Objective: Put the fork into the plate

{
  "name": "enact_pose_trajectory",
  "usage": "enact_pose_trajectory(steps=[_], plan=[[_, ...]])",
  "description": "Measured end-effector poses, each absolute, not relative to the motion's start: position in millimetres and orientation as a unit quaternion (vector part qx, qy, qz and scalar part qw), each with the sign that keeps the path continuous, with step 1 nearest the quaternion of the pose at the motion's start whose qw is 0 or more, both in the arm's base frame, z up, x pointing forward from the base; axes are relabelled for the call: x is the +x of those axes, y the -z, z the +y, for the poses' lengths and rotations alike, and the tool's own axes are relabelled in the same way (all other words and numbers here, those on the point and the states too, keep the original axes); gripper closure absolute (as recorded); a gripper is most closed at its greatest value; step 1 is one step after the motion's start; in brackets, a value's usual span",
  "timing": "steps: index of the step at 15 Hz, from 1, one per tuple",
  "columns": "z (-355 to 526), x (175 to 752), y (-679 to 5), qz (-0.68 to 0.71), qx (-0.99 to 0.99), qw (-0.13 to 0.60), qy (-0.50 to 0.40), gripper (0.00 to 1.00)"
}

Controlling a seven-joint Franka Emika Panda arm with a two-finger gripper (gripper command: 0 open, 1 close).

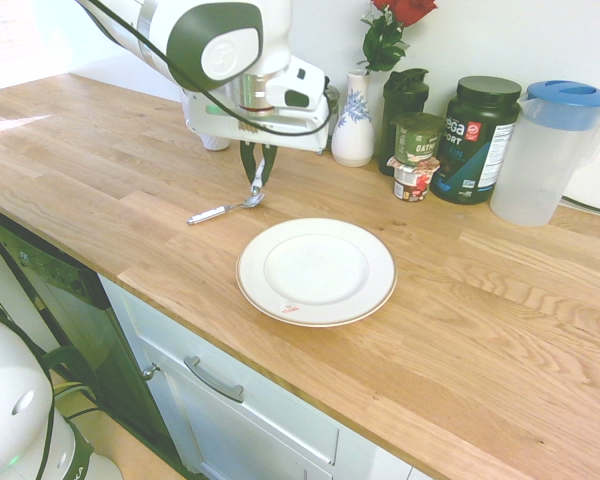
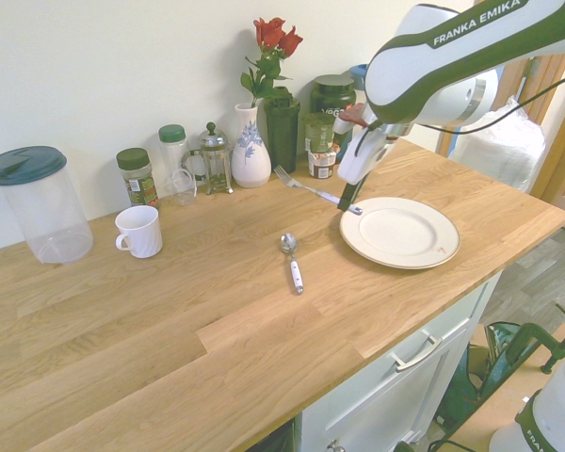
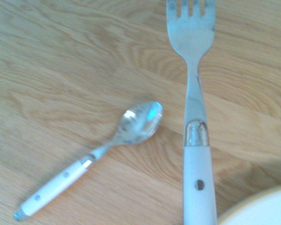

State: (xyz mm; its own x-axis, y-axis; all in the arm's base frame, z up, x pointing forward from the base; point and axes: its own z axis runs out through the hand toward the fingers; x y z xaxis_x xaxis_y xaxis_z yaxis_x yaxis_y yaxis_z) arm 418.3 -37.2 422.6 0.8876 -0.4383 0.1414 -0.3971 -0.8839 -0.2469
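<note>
My gripper [image 2: 349, 200] is shut on the white handle of the fork [image 2: 306, 186], which it holds roughly level well above the wooden counter, beside the plate's far-left edge. The silver tines point away from the plate [image 2: 400, 233] toward the vase. The fork [image 3: 196, 117] runs up the wrist view, with a corner of the plate's rim [image 3: 267, 206] beside its handle. In the first exterior view the fork [image 1: 257, 184] hangs under the gripper [image 1: 257, 168], behind the white, gold-rimmed plate [image 1: 316, 271], which holds nothing.
A white-handled spoon [image 2: 290, 256] lies on the counter left of the plate. Along the back wall stand a vase with a rose [image 2: 251, 151], dark jars [image 2: 331, 99], spice jars [image 2: 137, 175], a white mug [image 2: 138, 231] and a lidded plastic pitcher [image 2: 38, 202].
</note>
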Motion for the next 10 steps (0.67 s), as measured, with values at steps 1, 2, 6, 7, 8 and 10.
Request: enact_pose_trajectory(steps=[1, 2, 6, 7, 8, 10], plan=[[-46, 414, -415, 0.227, -0.964, 0.105, 0.093, 1.00], [-52, 410, -407, 0.235, -0.962, 0.103, 0.091, 1.00], [-83, 400, -396, 0.262, -0.957, 0.083, 0.097, 1.00], [-94, 397, -395, 0.269, -0.955, 0.075, 0.098, 1.00], [-105, 393, -393, 0.276, -0.954, 0.067, 0.098, 1.00], [-122, 386, -389, 0.289, -0.951, 0.059, 0.095, 1.00]])
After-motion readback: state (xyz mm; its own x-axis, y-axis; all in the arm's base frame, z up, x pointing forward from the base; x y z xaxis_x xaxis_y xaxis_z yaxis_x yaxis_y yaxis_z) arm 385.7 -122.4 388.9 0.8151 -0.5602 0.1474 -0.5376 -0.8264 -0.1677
